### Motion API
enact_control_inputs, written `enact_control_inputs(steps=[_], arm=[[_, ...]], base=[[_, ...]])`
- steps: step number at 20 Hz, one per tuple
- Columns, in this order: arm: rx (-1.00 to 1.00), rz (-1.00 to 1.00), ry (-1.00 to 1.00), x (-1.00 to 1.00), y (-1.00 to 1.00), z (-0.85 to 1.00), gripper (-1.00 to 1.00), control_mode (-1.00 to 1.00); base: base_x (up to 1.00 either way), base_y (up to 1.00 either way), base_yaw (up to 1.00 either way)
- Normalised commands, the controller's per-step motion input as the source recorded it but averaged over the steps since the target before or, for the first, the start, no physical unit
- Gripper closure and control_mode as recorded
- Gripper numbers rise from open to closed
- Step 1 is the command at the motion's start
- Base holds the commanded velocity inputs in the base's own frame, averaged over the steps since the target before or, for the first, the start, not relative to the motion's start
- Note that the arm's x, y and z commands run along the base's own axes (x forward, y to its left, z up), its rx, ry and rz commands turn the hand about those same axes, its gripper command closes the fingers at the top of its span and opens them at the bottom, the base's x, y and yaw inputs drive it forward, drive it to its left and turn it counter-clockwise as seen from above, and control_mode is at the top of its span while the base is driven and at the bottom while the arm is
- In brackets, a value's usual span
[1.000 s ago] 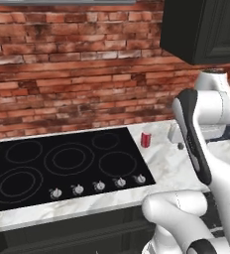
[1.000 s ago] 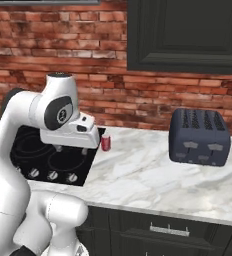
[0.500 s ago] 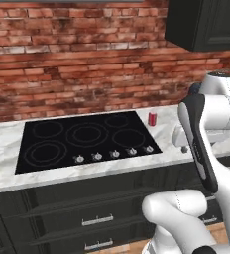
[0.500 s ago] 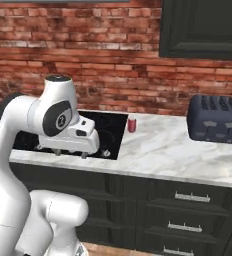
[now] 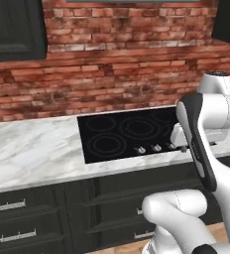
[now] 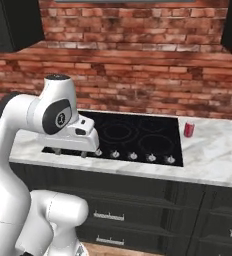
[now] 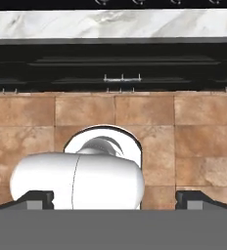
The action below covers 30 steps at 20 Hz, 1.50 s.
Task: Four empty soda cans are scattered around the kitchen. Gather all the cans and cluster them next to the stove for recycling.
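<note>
While the arm is hanging in front of the counter, one soda can point(image 6: 189, 129) is showing: small, red, upright, with a silver top. It is standing on the white marble counter point(image 6: 213, 159) just beside the right edge of the stove point(image 6: 133, 137), whose five grey burner rings and five silver knobs are facing front. The gripper point(image 7: 114, 199) is pointing down at the tile floor point(image 7: 198, 132), jaws spread wide, holding nothing.

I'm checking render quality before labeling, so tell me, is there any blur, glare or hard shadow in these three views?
Left base view: sharp, evenly lit; flat black glass stove shows no glare. Right base view: equally crisp; small red soda can casts only a faint shadow on the white marble counter. Hand view: terracotta tile floor in focus, dark cabinets shadowed.
</note>
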Motion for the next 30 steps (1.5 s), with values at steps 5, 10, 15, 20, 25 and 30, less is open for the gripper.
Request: enact_control_inputs(steps=[5,10,15,20,25,30], arm=[[0.00,0.00,0.00,0.00,0.00,0.00,-1.00,1.00],[0.00,0.00,0.00,0.00,0.00,0.00,-1.00,1.00],[0.00,0.00,0.00,0.00,0.00,0.00,-1.00,1.00],[0.00,0.00,0.00,0.00,0.00,0.00,-1.00,1.00],[0.00,0.00,0.00,0.00,0.00,0.00,-1.00,1.00],[0.00,0.00,0.00,0.00,0.00,0.00,-1.00,1.00]], base=[[0.00,1.00,0.00],[0.00,1.00,0.00],[0.00,1.00,0.00],[0.09,0.95,0.00],[0.37,0.66,0.00],[0.31,0.59,0.00]])
